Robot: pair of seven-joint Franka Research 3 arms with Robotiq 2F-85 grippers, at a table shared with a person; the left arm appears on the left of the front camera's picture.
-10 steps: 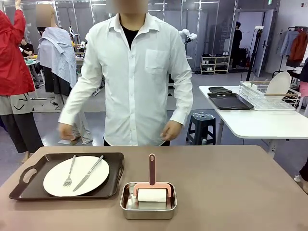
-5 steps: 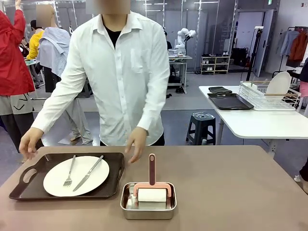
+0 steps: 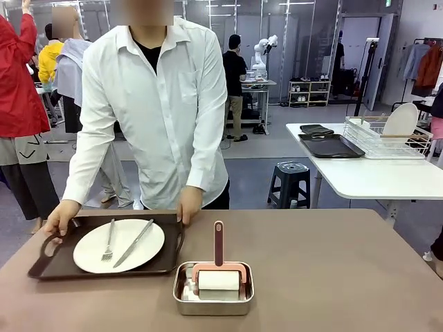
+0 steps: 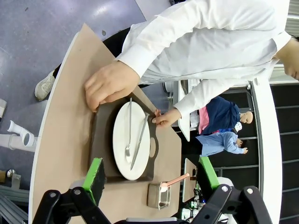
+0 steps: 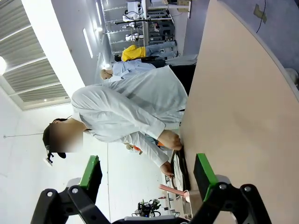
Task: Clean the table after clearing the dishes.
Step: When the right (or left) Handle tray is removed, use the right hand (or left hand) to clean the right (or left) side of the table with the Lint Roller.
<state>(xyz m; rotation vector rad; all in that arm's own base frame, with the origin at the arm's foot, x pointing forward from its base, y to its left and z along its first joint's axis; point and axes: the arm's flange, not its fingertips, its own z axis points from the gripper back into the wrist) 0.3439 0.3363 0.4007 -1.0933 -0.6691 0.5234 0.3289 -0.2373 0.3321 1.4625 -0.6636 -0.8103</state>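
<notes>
Front view: half a second ago the person's hands were only arriving. Now the left-side hand [image 3: 61, 217] closes on the handle of the tray [image 3: 55, 261] and the right-side hand [image 3: 188, 205] holds its far right corner. The tray lies a little further right and higher in the picture than before. I cannot tell whether it has left the worktop [image 3: 332, 270]. The plate [image 3: 90, 254], fork [image 3: 109, 242] and knife [image 3: 133, 243] lie on the tray as they did. The steel pan [image 3: 208, 302] with the pink roller [image 3: 219, 257] has not moved. Its front rim runs close to the picture's bottom edge. On the smaller white worktop [image 3: 374, 176] a wire rack [image 3: 377, 144] holds a second plate [image 3: 401, 119], beside a second tray [image 3: 331, 146].

Left wrist view: the left tool [image 4: 150, 161] stands wide open above the worktop [image 4: 60, 116], gripping and touching nothing. Between its green pads show the tray [image 4: 99, 140], plate [image 4: 122, 135], fork [image 4: 129, 128] and knife [image 4: 140, 142], with one hand [image 4: 110, 84] at each short end [image 4: 166, 116]. The pan [image 4: 156, 197] shows whole, clear of the tool's body.

Right wrist view: the right tool [image 5: 147, 163] is also fully open and empty, above bare worktop [image 5: 233, 93]. The tray [image 5: 180, 169] shows edge-on and is hard to make out. The roller [image 5: 170, 188] shows only its pink handle.
</notes>
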